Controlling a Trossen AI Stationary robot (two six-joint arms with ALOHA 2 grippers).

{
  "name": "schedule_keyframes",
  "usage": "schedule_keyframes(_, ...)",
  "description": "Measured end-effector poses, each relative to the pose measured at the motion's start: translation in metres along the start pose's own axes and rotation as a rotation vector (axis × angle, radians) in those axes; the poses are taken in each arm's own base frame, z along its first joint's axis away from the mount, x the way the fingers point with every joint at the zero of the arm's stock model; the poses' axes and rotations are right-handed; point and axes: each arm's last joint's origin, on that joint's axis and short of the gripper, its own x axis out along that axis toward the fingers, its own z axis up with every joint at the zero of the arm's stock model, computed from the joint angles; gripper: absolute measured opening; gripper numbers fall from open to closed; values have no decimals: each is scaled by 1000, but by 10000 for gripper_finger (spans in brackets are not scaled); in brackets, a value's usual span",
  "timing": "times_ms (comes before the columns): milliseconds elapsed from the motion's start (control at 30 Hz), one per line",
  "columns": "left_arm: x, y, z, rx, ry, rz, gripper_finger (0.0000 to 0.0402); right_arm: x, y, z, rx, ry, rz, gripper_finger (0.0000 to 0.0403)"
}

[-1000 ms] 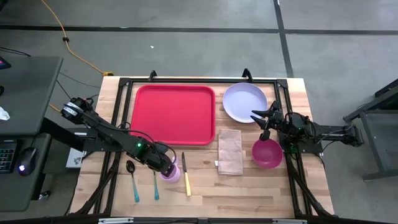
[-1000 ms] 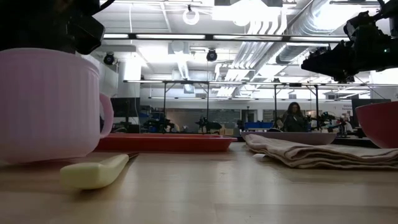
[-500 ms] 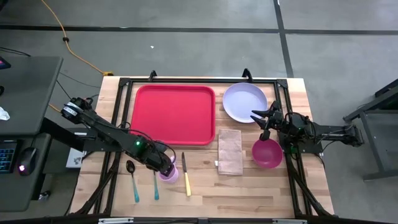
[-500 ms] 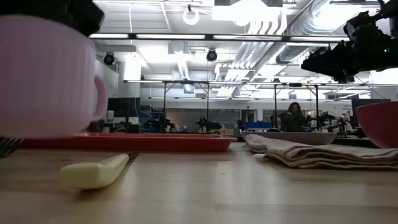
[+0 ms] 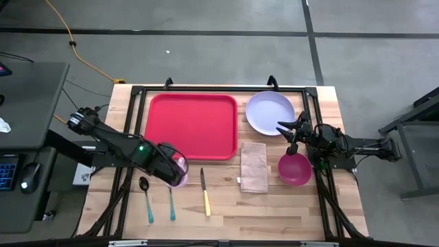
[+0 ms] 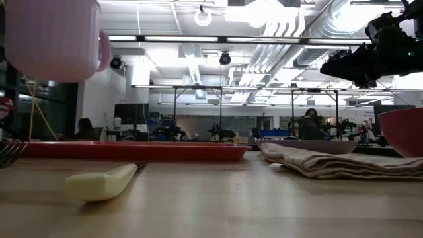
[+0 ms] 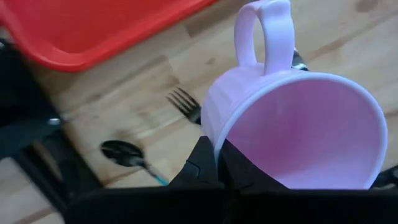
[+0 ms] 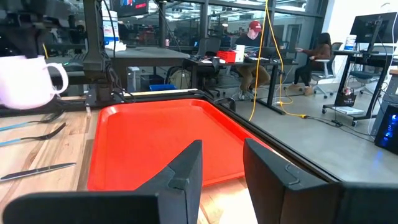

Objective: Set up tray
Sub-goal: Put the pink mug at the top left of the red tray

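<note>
Tray lies bare at the table's far left-centre. Left gripper fingers clamp the pink mug's rim, holding it clear above the table near the tray's front edge, probably for placement. Right gripper waits, fingers apart, between lavender plate and magenta bowl.

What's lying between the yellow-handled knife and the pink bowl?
The folded tan cloth lies between the knife and the pink bowl, clearest in the high view.
</note>
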Motion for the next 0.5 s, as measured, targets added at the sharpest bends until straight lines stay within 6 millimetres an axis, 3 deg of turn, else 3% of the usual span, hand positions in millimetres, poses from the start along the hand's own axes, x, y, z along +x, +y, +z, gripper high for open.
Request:
schedule_keyframes(200, -4, 6, 14, -43, -40, 48, 13, 0, 0, 0, 0, 0, 0, 94)
schedule_keyframes(500, -1, 22, 67, -81, -79, 149, 13, 0, 0, 0, 0, 0, 1, 94)
